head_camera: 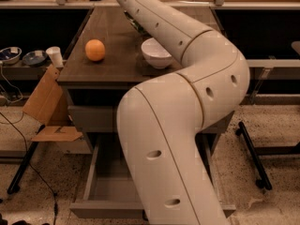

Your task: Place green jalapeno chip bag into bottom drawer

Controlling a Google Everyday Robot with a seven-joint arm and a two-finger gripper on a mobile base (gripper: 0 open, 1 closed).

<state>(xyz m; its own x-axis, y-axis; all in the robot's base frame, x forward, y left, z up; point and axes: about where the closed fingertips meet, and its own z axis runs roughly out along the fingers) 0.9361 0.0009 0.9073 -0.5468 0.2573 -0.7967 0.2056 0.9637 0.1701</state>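
The bottom drawer [105, 209] stands pulled out at the foot of the cabinet, and the part of its inside that shows is bare. The green jalapeno chip bag is mostly hidden from view. My big white arm [187, 102] rises in front of the drawer, bends at the right and reaches back over the tabletop to the far left. My gripper [134, 23] is almost wholly hidden behind the forearm. Only a dark bit of it shows low over the table, just behind the white bowl [156, 53].
An orange fruit [95, 50] lies on the dark wooden tabletop [112, 64] at the left. The shallower drawer [91, 118] above is pushed in. A cardboard flap [44, 102] leans at the cabinet's left. A black wheeled stand [251, 153] is on the floor at the right.
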